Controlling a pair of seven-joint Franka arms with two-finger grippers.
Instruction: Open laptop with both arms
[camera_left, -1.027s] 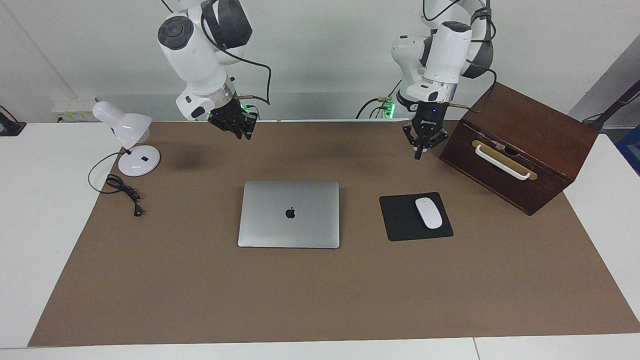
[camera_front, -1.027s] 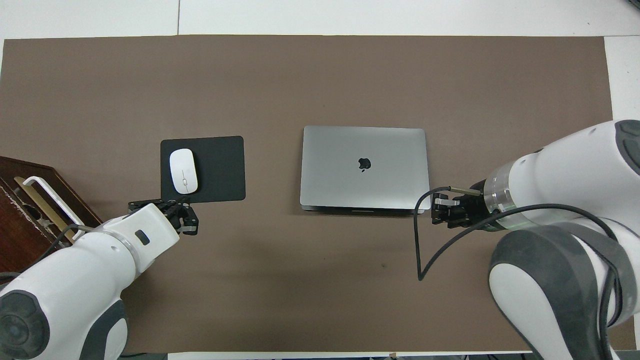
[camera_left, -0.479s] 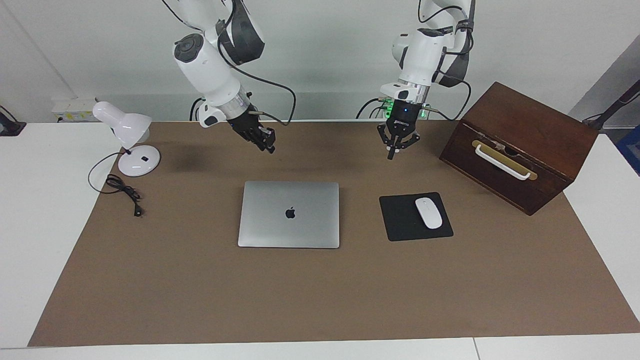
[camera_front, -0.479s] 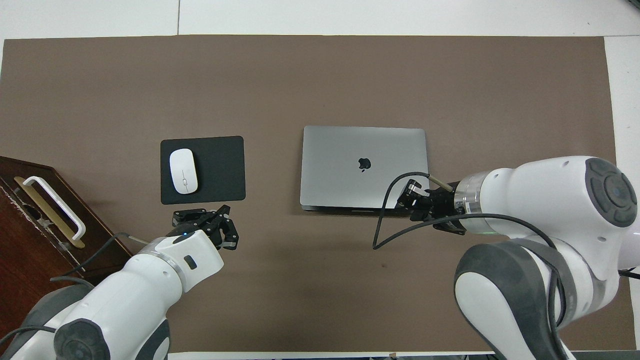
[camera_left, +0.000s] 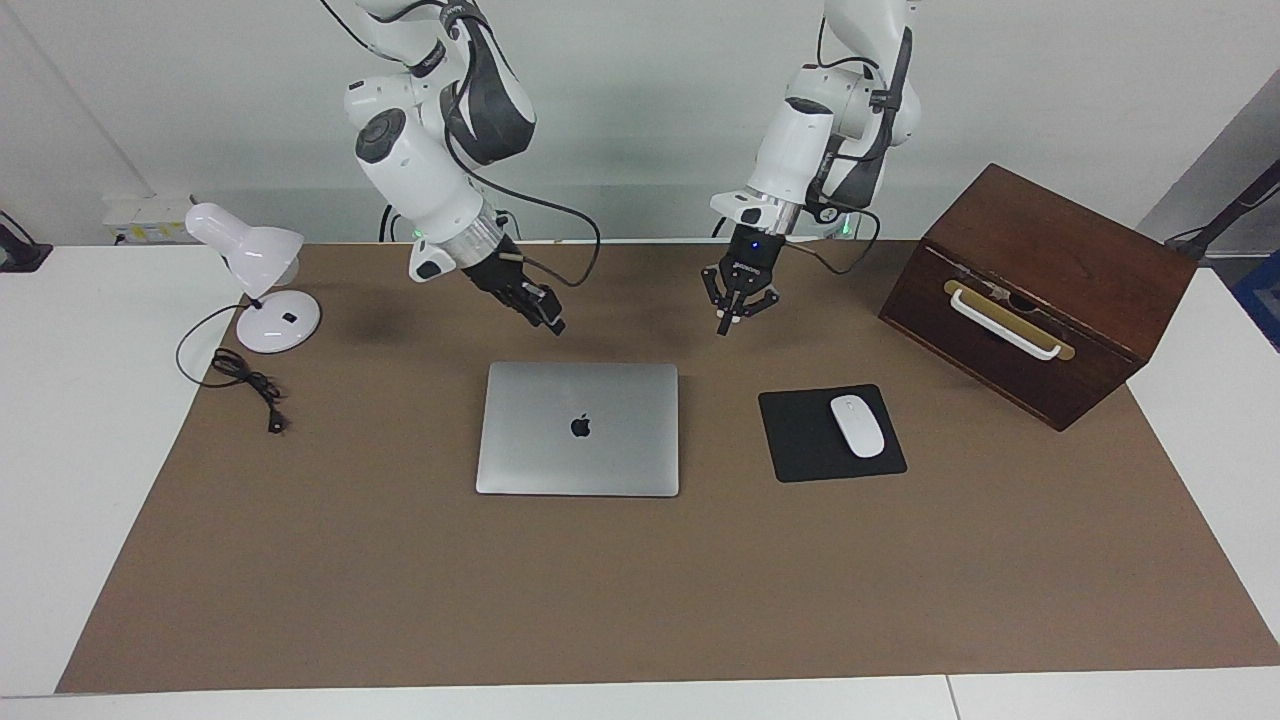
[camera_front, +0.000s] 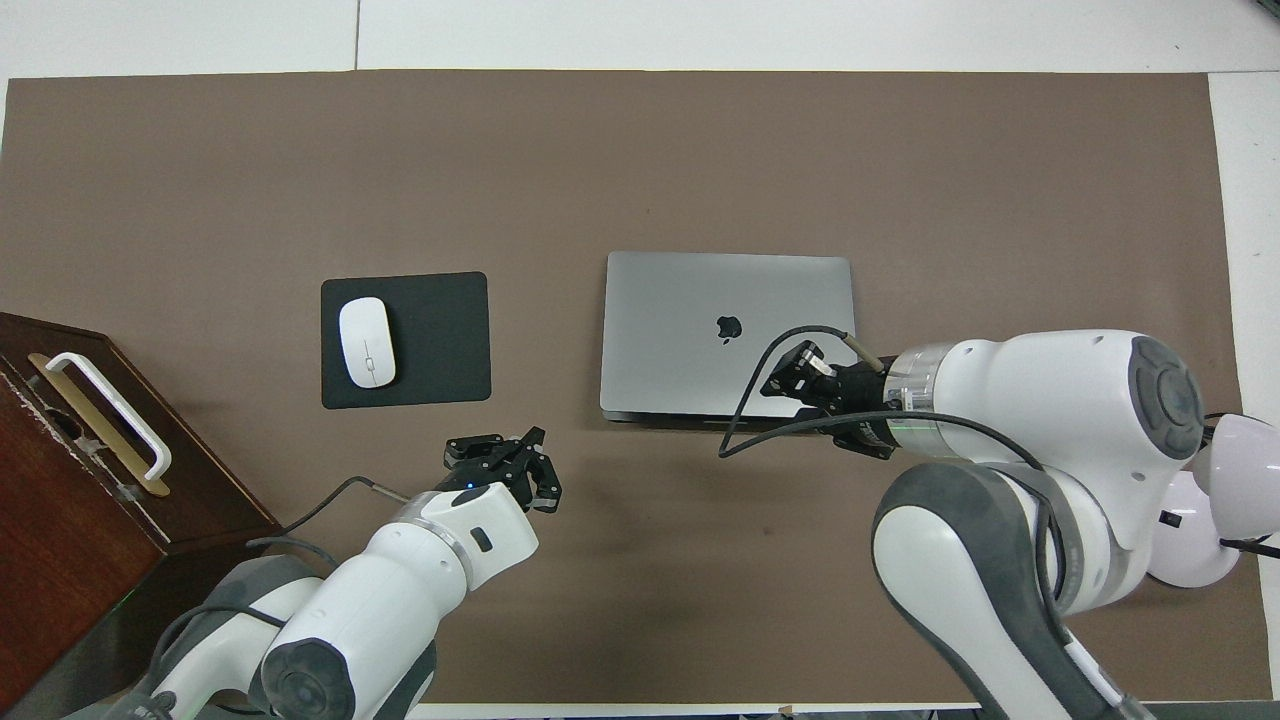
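Brown-matted surface (camera_left: 900, 580): both arms have swung toward the closed silver-grey metal laptop (camera_left: 578, 428); left gripper (camera_left: 722, 325) pinched together, right gripper's (camera_left: 553, 323) spread unclear, lid untouched.

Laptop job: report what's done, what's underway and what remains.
Done: nothing; the laptop lies closed on the brown mat. Underway: the right end effector hangs above its robot-side edge and the shut left end effector over the mat off its near-left corner, touching nothing. Left: contact it and lift the lid.
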